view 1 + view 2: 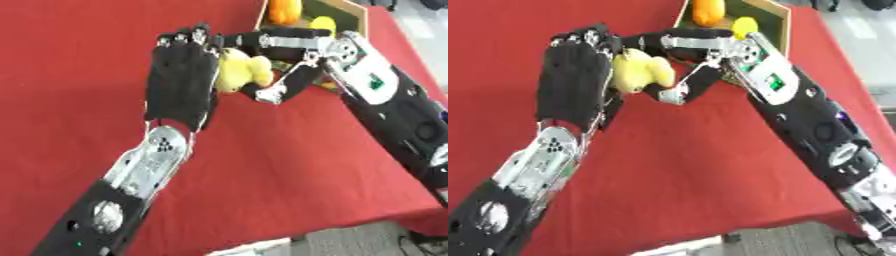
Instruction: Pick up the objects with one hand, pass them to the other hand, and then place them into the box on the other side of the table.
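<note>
Left eye view: yellow toy [241, 70] lies sideways, pinched by the right hand [278, 89] against the curled-fingered left hand [181, 82] above the bench [79, 60].

A toy [238, 70] sits between the left hand [179, 85] and right hand [280, 65], before the box [346, 12] at the table's [262, 170] far right.

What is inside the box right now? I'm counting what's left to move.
The box shows an orange object and a yellow one. The right hand covers its near part.
</note>
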Controlling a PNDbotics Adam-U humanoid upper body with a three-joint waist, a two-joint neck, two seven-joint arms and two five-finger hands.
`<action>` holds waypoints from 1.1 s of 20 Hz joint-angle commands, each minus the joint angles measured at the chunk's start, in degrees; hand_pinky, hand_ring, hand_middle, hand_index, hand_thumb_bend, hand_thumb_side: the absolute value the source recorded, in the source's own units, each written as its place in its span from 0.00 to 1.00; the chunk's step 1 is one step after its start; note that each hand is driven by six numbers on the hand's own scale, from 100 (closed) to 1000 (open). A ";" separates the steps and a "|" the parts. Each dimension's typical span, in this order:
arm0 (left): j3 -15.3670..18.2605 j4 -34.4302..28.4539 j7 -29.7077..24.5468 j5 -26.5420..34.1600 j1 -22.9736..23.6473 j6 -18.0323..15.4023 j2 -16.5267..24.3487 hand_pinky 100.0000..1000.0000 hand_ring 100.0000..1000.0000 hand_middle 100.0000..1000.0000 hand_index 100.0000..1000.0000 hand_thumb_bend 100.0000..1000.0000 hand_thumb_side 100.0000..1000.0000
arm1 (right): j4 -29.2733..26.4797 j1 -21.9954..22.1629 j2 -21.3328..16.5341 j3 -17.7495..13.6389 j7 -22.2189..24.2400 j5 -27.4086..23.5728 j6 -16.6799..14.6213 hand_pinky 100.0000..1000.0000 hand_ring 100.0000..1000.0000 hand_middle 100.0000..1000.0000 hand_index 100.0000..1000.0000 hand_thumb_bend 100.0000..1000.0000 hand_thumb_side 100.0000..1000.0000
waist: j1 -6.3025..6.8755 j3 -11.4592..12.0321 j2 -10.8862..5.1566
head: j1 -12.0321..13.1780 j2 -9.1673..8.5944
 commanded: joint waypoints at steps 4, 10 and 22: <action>-0.25 -1.56 0.69 0.06 -1.89 -0.17 -2.37 0.29 0.32 0.34 0.51 0.00 0.00 | -2.74 -0.18 -1.00 0.40 4.13 -2.77 0.67 0.78 1.00 0.10 0.33 0.00 0.04 | 0.22 -0.20 -0.92 | -0.38 0.07; -0.26 -1.45 1.02 0.27 -1.73 -0.20 -2.39 0.29 0.32 0.34 0.51 0.00 0.00 | -3.53 -0.04 -1.11 0.26 4.13 -3.97 3.56 0.77 1.00 0.08 0.32 0.00 0.05 | 0.19 -0.20 -0.97 | -0.57 0.21; -0.24 -1.00 1.70 0.83 -1.42 0.15 -2.43 0.28 0.32 0.34 0.52 0.03 0.00 | -4.06 0.36 -1.12 -0.28 4.13 -5.02 6.35 0.76 1.00 0.06 0.29 0.00 0.10 | 0.07 -0.35 -0.91 | -0.63 0.04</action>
